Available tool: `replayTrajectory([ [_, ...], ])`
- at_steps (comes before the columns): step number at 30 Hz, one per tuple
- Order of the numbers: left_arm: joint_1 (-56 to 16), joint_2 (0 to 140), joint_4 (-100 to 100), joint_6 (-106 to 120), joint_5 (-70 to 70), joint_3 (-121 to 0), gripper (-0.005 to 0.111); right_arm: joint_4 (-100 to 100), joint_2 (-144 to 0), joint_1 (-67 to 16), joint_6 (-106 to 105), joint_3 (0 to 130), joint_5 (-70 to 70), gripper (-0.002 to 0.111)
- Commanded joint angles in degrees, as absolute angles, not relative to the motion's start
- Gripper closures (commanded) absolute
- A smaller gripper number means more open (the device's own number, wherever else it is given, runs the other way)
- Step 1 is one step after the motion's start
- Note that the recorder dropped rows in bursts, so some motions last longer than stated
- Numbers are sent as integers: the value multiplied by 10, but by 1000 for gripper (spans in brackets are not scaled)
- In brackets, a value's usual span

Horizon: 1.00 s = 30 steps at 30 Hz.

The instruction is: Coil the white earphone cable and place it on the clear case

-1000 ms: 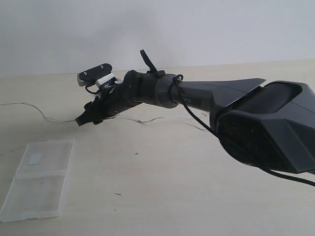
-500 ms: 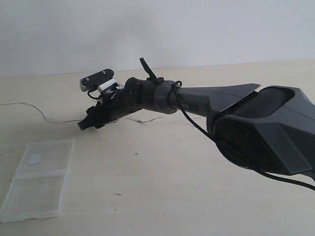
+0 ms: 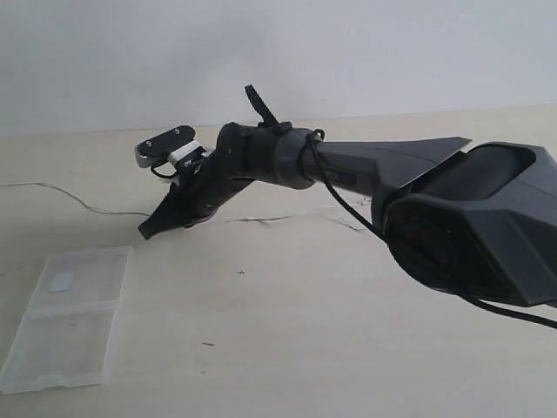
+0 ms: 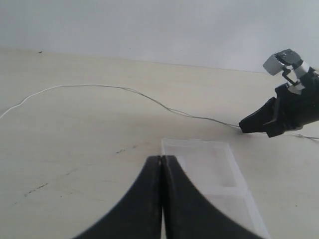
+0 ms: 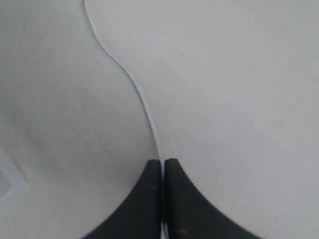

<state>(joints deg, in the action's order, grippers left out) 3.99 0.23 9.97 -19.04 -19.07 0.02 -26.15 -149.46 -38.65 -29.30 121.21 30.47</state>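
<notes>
The white earphone cable [image 3: 74,198] runs thin across the table from the far left edge to my right gripper [image 3: 146,232], then trails on behind the arm. That gripper is shut on the cable [image 5: 133,82], which enters between its fingertips [image 5: 154,167]. The clear case [image 3: 70,313] lies open and flat at the front left, a small white sticker on its far half. My left gripper [image 4: 162,158] is shut on nothing and hovers just short of the case [image 4: 209,164]. It does not show in the exterior view. Earbuds, remote and plug are not visible.
The right arm's large black body [image 3: 470,226] fills the right of the exterior view, with a black wire along it. The light table [image 3: 287,348] ends at a white wall [image 3: 348,43]. A corner of the case [image 5: 7,185] shows in the right wrist view.
My right gripper has tipped downward and its tip has dropped closer to the table, nearer the case, and has closed on the cable. The cable behind the arm has shifted slightly.
</notes>
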Motion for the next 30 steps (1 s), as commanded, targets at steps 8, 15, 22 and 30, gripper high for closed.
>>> replayTrajectory([
  [8,41,0,97,-194,-188,0,107,-259,-1399,-386,-263,1211,321,108],
  [15,41,0,97,-194,-188,0,107,-293,-1348,-387,-256,1211,331,108],
  [22,41,0,97,-194,-188,0,107,-305,-1295,-403,-256,1211,332,108],
  [30,41,0,97,-194,-188,0,107,-330,-1219,-409,-255,1211,352,108],
])
